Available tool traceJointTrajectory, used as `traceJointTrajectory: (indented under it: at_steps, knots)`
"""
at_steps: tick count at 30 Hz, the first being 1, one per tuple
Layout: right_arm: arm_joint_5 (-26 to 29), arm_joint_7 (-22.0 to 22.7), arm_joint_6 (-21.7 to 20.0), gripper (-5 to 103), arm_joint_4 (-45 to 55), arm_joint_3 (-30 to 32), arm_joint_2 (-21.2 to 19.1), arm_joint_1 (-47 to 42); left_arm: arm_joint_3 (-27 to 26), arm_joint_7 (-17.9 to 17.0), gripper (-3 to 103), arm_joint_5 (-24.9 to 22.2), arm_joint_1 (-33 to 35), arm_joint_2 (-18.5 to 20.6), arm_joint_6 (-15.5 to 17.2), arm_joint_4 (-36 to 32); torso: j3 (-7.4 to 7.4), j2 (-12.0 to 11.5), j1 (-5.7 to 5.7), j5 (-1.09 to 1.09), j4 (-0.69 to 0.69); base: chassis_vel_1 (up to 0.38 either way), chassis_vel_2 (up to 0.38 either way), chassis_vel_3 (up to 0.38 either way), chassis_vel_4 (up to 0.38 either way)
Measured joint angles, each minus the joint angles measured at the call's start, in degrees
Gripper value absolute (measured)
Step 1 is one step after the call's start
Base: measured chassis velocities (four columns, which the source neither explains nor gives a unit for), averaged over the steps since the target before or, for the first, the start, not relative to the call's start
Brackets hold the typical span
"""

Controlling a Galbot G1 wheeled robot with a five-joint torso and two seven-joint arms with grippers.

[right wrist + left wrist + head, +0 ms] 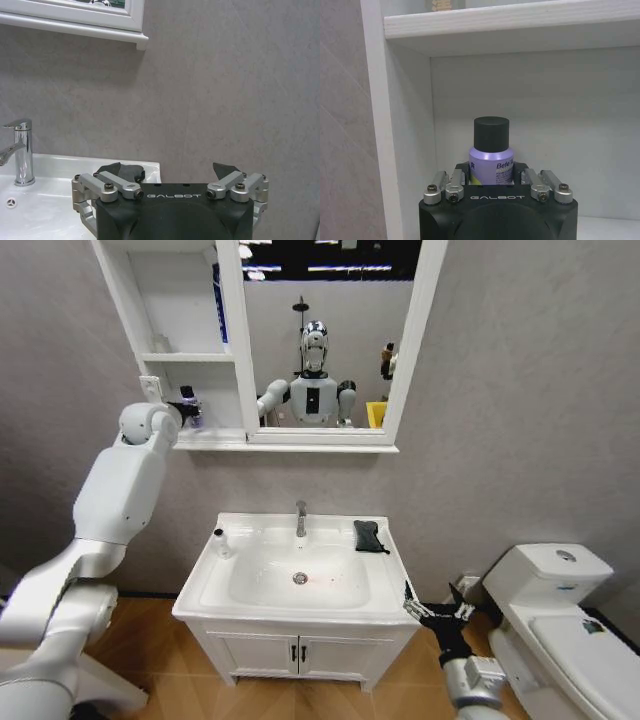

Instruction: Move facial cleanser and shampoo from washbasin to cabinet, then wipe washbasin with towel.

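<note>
Left arm reaches up; left gripper (pixel 490 175) opens around a purple bottle (pixel 491 159) inside the cabinet (pixel 170 357). Right gripper (pixel 434 611) hangs spread beside the washbasin (pixel 375 585).

Left wrist view: lower body of the purple bottle (pixel 491 167) hidden behind the left gripper (pixel 492 181); label text partly cut off. Head view: small white bottle (pixel 221 543) on the washbasin (pixel 300 612) too small to identify; left gripper's fingers indistinct inside the cabinet (pixel 180 360).
</note>
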Motion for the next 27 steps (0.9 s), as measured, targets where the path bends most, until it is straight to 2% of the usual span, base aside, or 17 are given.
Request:
traceJointTrajectory:
  at_steps: [5,7,8,9,11,14,17,20,23,24,25,26,27]
  knots:
    - [0.0,0.0,0.0,100,-0.1,0.0,-0.1,0.0,-0.1,-0.1,47,0.0,-0.4,-0.2,0.0,0.9,0.0,0.0,0.0,0.0,0.0,0.0,0.0,0.0,0.0]
    - [0.0,-0.1,0.0,100,-0.2,0.1,-0.2,-0.1,-0.1,0.0,58,0.3,-0.5,-0.2,0.0,1.3,0.0,0.0,0.0,0.0,0.0,0.0,0.0,0.0,0.0]
    - [0.1,-0.1,0.0,100,-0.2,0.2,-0.2,0.0,0.0,0.1,70,0.4,-0.7,-0.2,0.0,1.5,0.0,0.0,0.0,0.0,0.0,0.0,0.0,0.0,0.0]
    - [0.1,-0.1,0.0,100,-0.2,0.2,-0.2,0.0,0.0,0.1,70,0.4,-0.7,-0.2,0.0,1.5,0.0,0.0,0.0,0.0,0.0,0.0,0.0,0.0,0.0]
    - [0.1,-0.1,0.0,100,-0.2,0.2,-0.2,0.1,-0.2,0.1,80,0.4,-0.7,-0.2,0.0,1.4,0.0,0.0,0.0,0.0,0.0,0.0,0.0,0.0,0.0]
    - [0.1,-0.1,0.0,100,-0.2,0.2,-0.2,0.2,-0.7,-0.1,85,0.4,-0.5,0.1,0.0,0.3,0.0,0.0,0.01,0.0,-0.02,0.0,0.0,0.0,0.0]
    - [0.2,-0.1,0.0,100,-0.2,0.2,-0.2,0.4,-2.6,-2.7,98,-2.1,2.9,3.1,1.2,-7.8,0.0,0.0,0.01,0.0,0.0,0.0,0.0,0.0,0.0]
    - [0.2,-0.1,0.0,100,-0.3,0.2,-0.2,0.4,-3.4,-3.5,98,-2.7,4.3,4.0,1.6,-10.6,-0.01,0.0,0.0,0.0,0.0,0.0,0.0,0.0,0.0]
    - [0.1,-0.2,0.2,100,-1.3,-0.1,0.2,0.3,-9.4,-8.1,100,-7.8,15.5,10.1,3.4,-26.5,-0.01,0.0,0.0,-0.02,0.03,0.0,0.0,0.0,0.0]
    - [0.1,-0.2,0.2,100,-1.3,-0.1,0.2,0.3,-9.4,-8.1,100,-7.8,15.5,10.1,3.4,-26.5,-0.01,0.0,0.0,-0.02,0.03,0.0,0.0,0.0,0.0]
    - [0.1,-0.2,0.3,100,-1.3,-0.1,0.2,0.2,-11.3,-10.8,100,-10.7,19.2,12.3,4.4,-31.6,-0.01,0.0,0.0,-0.03,0.01,0.0,0.0,0.0,0.0]
    - [0.1,-0.2,0.3,100,-1.3,-0.1,0.2,0.2,-11.3,-10.8,100,-10.7,19.2,12.3,4.4,-31.6,-0.01,0.0,0.0,-0.03,0.01,0.0,0.0,0.0,0.0]
    - [0.1,-0.2,0.3,100,-1.4,-0.1,0.3,0.2,-13.2,-13.8,100,-13.7,23.7,14.9,4.9,-37.7,-0.02,0.0,0.0,-0.02,0.03,0.0,0.0,0.0,0.0]
